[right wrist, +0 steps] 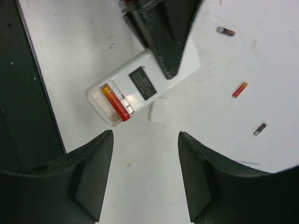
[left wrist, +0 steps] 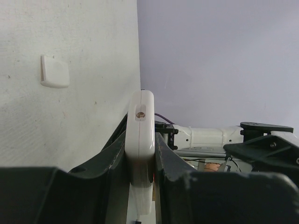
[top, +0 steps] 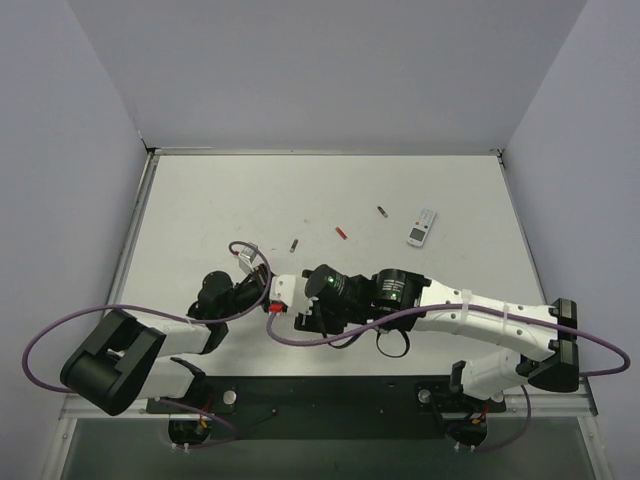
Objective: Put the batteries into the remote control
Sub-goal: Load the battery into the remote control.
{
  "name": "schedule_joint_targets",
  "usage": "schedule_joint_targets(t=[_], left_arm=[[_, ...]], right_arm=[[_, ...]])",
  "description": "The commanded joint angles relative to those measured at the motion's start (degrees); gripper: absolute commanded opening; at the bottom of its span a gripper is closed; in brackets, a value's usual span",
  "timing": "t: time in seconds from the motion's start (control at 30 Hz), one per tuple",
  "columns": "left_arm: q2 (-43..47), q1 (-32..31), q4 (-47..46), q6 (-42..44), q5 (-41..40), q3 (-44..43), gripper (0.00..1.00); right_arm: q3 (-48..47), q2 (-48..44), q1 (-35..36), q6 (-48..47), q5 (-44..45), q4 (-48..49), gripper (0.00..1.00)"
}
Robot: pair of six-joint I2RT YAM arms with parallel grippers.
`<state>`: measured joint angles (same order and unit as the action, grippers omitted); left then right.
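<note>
The remote control [right wrist: 154, 74] lies white back up with its battery bay open. One red battery [right wrist: 117, 103] sits in the bay. My left gripper [left wrist: 140, 156] is shut on the remote's sides, its dark fingers [right wrist: 166, 42] across the far end. In the left wrist view the remote [left wrist: 140, 126] stands edge-on between the jaws. A second red battery [right wrist: 239, 89] lies loose on the table, also visible from above [top: 341, 232]. My right gripper [right wrist: 145, 140] hovers open just short of the bay end, with nothing between its fingers. In the top view both grippers [top: 268, 292] [top: 303, 312] meet near the front centre.
A small white battery cover [right wrist: 158, 112] lies on the table beside the remote. Two dark grey cylinders [top: 294, 243] [top: 381, 211] and a white-faced remote with grey buttons [top: 422, 227] lie further back. Purple cables [top: 60, 335] loop at both arm bases.
</note>
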<state>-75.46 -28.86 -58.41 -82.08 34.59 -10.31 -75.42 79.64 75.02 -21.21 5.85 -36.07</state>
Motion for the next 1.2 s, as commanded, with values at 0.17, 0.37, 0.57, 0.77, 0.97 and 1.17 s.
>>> schedule_joint_targets(t=[0.17,0.37,0.57,0.77,0.97,1.17], left_arm=[[6.5,0.3,-5.0,-1.6,-8.7,3.4,0.0],[11.4,0.3,-3.8,-1.9,-12.8,5.2,0.0],[16.7,0.3,0.4,-1.6,-15.5,6.3,0.0],[19.9,0.3,2.4,-1.5,-17.3,6.9,0.0],[20.9,0.3,2.5,-2.2,-17.6,7.5,0.0],[21.8,0.3,3.0,-2.4,-18.2,7.9,0.0]], right_arm=[[6.2,-6.6,-4.3,28.3,12.9,13.2,0.46],[13.3,-10.3,-4.2,40.8,12.7,22.8,0.35],[17.8,-12.2,-4.3,45.1,12.2,28.1,0.32],[18.5,-11.4,-4.4,46.7,11.9,28.4,0.31],[19.0,-10.7,-4.8,47.6,11.4,29.0,0.23],[18.9,-9.7,-5.1,47.8,10.4,28.8,0.19]])
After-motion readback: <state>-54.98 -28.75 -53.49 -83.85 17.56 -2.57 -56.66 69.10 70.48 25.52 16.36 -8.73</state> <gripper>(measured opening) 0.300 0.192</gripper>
